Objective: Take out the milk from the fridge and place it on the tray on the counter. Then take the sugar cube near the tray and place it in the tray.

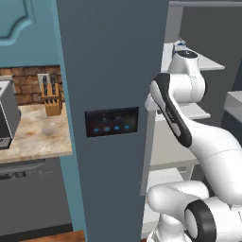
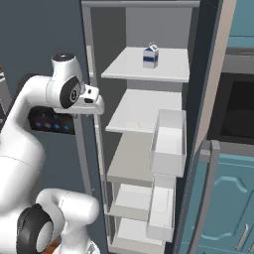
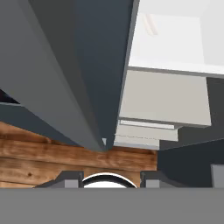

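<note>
The fridge (image 2: pixel 141 20) stands open, with white shelves inside. The milk (image 2: pixel 150 55), a small white carton with blue marks, stands upright on the top shelf; its top peeks out behind my arm (image 1: pixel 180 46). My gripper (image 3: pixel 109 181) hangs at the left front edge of the fridge, below and left of the milk, pointing down at the wooden floor. Its two dark fingertips (image 3: pixel 70 179) stand apart with nothing between them. The closed left door carries a black panel of blue-lit buttons (image 1: pixel 112 122). The counter (image 1: pixel 42 134) lies left of the fridge. The tray and the sugar cube are out of view.
White door bins (image 2: pixel 168 134) hang on the open right door, with its pale handle (image 2: pixel 208 188) below. A black oven (image 2: pixel 238 109) and teal cabinets (image 2: pixel 223 213) sit to the right. A knife block (image 1: pixel 51 97) and a toaster (image 1: pixel 7 111) stand on the counter.
</note>
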Robot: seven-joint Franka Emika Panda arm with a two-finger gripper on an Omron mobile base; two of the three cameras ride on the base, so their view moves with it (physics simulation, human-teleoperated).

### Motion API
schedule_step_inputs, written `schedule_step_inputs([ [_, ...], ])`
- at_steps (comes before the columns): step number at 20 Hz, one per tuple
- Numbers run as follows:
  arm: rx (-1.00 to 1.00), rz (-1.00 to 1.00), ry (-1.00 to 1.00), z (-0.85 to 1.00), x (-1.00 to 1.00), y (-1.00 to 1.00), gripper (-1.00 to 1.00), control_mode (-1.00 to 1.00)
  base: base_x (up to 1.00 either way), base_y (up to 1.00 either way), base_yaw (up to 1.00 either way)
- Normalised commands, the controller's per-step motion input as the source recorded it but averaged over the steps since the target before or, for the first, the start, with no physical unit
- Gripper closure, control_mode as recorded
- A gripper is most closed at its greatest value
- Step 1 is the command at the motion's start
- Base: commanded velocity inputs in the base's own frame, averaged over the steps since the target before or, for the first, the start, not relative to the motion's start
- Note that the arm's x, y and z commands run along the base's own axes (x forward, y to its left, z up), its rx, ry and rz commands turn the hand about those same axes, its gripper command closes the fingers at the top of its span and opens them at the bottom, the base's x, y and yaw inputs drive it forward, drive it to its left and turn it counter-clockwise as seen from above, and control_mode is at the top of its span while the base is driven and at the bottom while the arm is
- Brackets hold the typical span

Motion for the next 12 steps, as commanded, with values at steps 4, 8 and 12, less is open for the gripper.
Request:
schedule_step_inputs([
  [4,0.0,0.0,-0.04,0.0,-0.24,0.0,-1.0,-1.0,0.0,0.0,0.0],
  [8,0.0,-0.01,-0.16,0.0,-0.7,-0.01,-1.0,-1.0,0.0,0.0,0.0],
  [12,0.0,-0.07,-0.23,0.19,-0.57,-0.08,-1.0,-1.0,0.0,0.0,0.0],
])
